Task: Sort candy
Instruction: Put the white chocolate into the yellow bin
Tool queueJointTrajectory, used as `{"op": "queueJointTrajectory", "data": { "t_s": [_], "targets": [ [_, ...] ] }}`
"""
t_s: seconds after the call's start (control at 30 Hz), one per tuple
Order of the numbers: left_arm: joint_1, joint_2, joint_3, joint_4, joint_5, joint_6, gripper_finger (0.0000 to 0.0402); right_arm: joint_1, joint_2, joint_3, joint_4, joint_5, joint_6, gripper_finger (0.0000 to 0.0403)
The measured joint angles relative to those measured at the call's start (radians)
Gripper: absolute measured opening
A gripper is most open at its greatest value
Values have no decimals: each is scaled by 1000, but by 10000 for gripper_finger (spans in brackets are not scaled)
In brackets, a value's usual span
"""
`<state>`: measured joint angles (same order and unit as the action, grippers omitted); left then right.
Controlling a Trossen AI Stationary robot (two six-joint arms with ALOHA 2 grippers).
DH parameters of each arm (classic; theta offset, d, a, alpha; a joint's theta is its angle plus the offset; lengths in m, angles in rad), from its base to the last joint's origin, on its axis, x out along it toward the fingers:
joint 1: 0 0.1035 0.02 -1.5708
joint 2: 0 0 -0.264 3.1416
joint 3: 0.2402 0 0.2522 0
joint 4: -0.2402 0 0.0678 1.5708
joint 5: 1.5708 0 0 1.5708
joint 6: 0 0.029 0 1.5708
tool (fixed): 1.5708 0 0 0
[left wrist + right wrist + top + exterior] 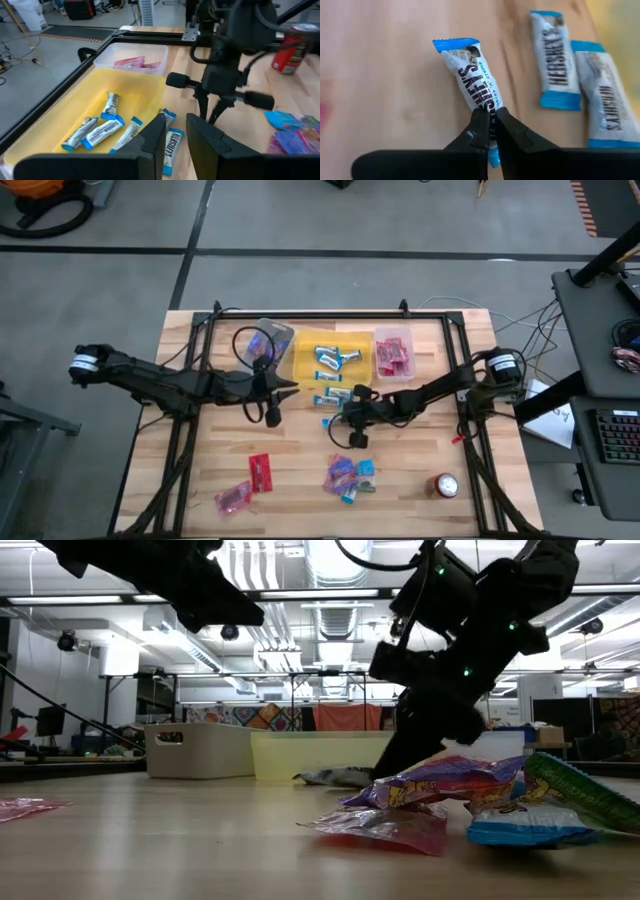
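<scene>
A blue-and-white candy bar (472,82) lies on the wooden table, and my right gripper (491,119) is shut on it, just in front of the yellow tray (300,360). Two more blue-and-white bars (552,60) lie beside it. The yellow tray holds several such bars (100,130), the small clear box (393,355) holds red-pink candy, and a clear tub (268,340) holds purple pieces. My left gripper (176,137) hovers above the table left of the tray, open, with nothing between its fingers. Loose candy (348,475) lies nearer the front edge. My right gripper pinches the blue-and-white bar between its two fingers, close to the bar's near end (487,107). The fingers slant down from the table's right side and close across the bar's width. The rest of the bar points away from the fingers, seemingly flat on the wood.
A red and silver can (445,485) stands at the front right. Red-pink pieces (260,472) lie at the front left. A black frame (200,340) runs round the table top. The two grippers stand close together in the middle.
</scene>
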<state>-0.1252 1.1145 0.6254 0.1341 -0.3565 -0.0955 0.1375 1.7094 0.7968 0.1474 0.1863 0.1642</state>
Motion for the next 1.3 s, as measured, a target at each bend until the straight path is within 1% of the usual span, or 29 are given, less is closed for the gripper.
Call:
{"op": "queueJointTrajectory", "data": {
  "t_s": [0.07,0.3,0.4,0.53,0.67,0.83,0.97,1.13,1.2,1.3],
  "targets": [
    [-18,0,0,-2,0,-4,61,0,-32,-1,0,-24,0,13],
    [-98,0,0,-26,0,-67,61,2,-177,-1,13,-35,-29,12],
    [-136,0,0,-48,0,-110,61,-15,-248,1,18,0,-63,12],
    [-186,0,0,-83,1,-184,61,-79,-320,1,4,94,-85,12],
    [-226,0,0,-116,1,-268,61,-177,-365,2,-34,98,-87,12],
    [-267,0,0,-175,2,-392,61,-298,-363,1,-108,94,-88,12],
    [-299,0,0,-239,6,-505,61,-365,-336,1,-126,74,-77,12],
    [-329,2,0,-311,55,-651,61,-388,-316,1,-113,68,-79,16],
    [-340,2,0,-339,61,-710,61,-389,-306,1,-116,68,-79,28],
    [-355,2,0,-378,76,-791,61,-389,-294,1,-116,68,-74,58]
  ]
}}
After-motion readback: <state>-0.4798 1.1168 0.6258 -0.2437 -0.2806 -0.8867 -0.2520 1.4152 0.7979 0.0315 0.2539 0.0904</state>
